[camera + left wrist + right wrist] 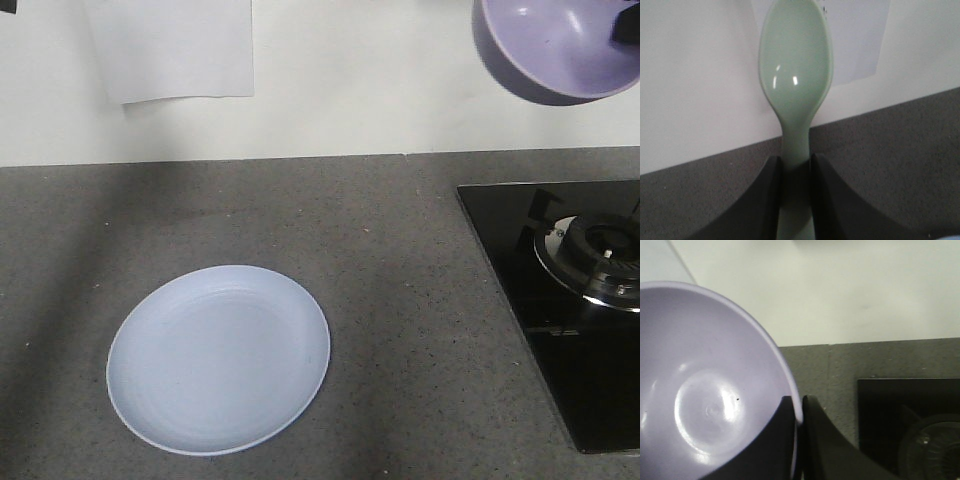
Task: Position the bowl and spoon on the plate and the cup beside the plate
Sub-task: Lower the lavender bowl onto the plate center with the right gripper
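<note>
The pale blue plate [218, 358] lies empty on the grey counter at the lower left. High at the top right hangs the lavender bowl [555, 48], tilted, well above the counter. My right gripper [799, 412] is shut on the bowl [705, 390], one finger inside its rim and one outside. The mint-green spoon [796, 75] stands upright in the left wrist view, and my left gripper [795, 167] is shut on its handle. The cup is out of view.
A black glass hob [560, 290] with a gas burner [600, 262] fills the right side of the counter. A white wall rises behind the counter, with a white sheet of paper [172, 48] hanging at the upper left.
</note>
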### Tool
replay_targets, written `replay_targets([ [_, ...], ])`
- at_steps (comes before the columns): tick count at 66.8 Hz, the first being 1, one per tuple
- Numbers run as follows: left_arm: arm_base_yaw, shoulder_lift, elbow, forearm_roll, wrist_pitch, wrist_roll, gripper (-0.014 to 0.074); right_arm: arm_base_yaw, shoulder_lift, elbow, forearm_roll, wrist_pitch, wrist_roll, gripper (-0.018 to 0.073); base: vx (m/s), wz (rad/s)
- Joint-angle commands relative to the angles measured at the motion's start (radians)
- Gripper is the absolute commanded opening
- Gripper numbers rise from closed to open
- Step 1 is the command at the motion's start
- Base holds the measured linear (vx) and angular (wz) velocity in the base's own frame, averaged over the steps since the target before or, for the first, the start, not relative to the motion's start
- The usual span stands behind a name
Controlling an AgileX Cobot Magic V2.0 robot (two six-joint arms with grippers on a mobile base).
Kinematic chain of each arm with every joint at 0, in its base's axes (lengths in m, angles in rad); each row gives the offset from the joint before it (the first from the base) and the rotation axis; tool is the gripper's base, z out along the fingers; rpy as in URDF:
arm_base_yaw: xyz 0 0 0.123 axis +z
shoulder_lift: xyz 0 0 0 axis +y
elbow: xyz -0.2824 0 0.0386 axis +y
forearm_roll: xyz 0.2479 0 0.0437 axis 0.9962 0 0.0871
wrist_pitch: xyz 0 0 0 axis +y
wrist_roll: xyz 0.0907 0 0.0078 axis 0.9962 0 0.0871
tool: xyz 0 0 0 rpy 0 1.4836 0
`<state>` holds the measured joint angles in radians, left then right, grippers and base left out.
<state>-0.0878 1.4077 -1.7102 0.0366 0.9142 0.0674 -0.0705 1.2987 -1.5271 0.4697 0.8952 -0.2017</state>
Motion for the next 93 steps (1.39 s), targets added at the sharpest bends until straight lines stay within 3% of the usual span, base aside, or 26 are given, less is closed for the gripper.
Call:
replay_targets([
  [1,-0.007,-0.026,-0.027,-0.012,0.009,0.001,0.0003,-0.003,0.016,-0.029,0.161,-0.014,-0.152,-0.0009,0.00,0.00],
  [11,-0.007,-0.010,-0.027,-0.081,0.008,0.001,0.0003,0.003,0.077,-0.029,0.306,0.080,-0.327,-0.0003,0.00,0.00],
  [17,-0.007,-0.001,-0.027,-0.125,-0.015,0.001,0.0003,0.047,0.105,-0.029,0.300,0.091,-0.387,0.0003,0.00,0.00],
  [26,-0.007,0.010,-0.027,-0.228,-0.026,0.008,0.0003,0.184,0.156,-0.029,0.196,0.071,-0.387,0.0008,0.00,0.00],
  [34,-0.007,0.013,-0.027,-0.315,-0.017,0.079,0.0004,0.342,0.214,-0.029,0.025,0.025,-0.329,0.0011,0.00,0.00],
  [43,-0.007,0.012,-0.027,-0.368,0.004,0.132,0.0004,0.495,0.288,-0.029,-0.114,-0.024,-0.228,0.0015,0.00,0.00],
  [52,-0.007,0.012,-0.027,-0.374,0.025,0.134,0.0004,0.600,0.360,-0.029,-0.170,-0.075,-0.191,0.0021,0.00,0.00],
  [64,-0.007,0.012,-0.027,-0.374,0.047,0.134,0.0004,0.635,0.441,-0.031,-0.159,-0.171,-0.119,0.0025,0.00,0.00],
  [76,-0.007,0.012,-0.027,-0.374,0.052,0.134,0.0004,0.635,0.493,-0.031,-0.138,-0.186,-0.114,0.0031,0.00,0.00],
  [77,-0.007,0.012,-0.027,-0.374,0.056,0.134,0.0004,0.636,0.523,-0.031,-0.094,-0.187,-0.116,0.0043,0.00,0.00],
  [93,-0.007,0.012,-0.027,-0.374,0.066,0.135,0.0004,0.636,0.555,-0.032,-0.013,-0.189,-0.136,0.0082,0.00,0.00],
])
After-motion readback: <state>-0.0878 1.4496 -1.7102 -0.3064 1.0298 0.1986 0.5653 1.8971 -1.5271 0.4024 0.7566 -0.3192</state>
